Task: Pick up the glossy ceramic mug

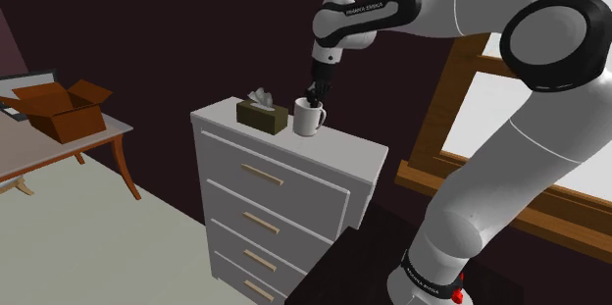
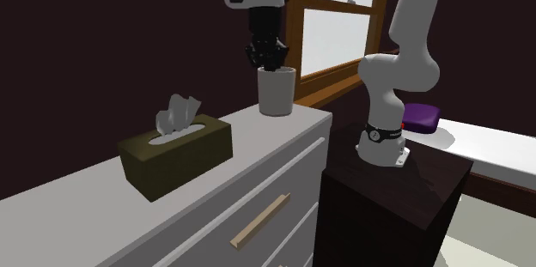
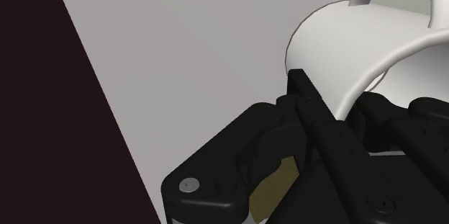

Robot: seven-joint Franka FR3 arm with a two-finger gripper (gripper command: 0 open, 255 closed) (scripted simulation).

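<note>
Here's the pincer (image 1: 317, 95), dropped straight down onto the rim of the white mug (image 1: 309, 120). The mug sits on top of the white chest of drawers (image 1: 345, 144), at the corner nearest the arm, with its handle towards the shoulder view's right. Just beside it, on that view's left, is an olive tissue box (image 1: 262, 115) with a tissue sticking up.

From the wrist, here's the detail the other two can't give: the mug's wall runs between the black fingers (image 3: 306, 96), one pressed against the outside and the other down inside the cup. The pincer is pinching the mug by its rim. The handle arcs away on the far side.

The second exterior view looks along the chest top: tissue box close to the camera, mug further back, its base apparently on the surface. It also shows the dark stand (image 2: 395, 197) right against the chest, and a purple object (image 2: 421, 117) on a white ledge behind it.

The shoulder view adds an open cardboard box (image 1: 61, 109) on a wooden table (image 1: 59, 151), well apart at its left.
</note>
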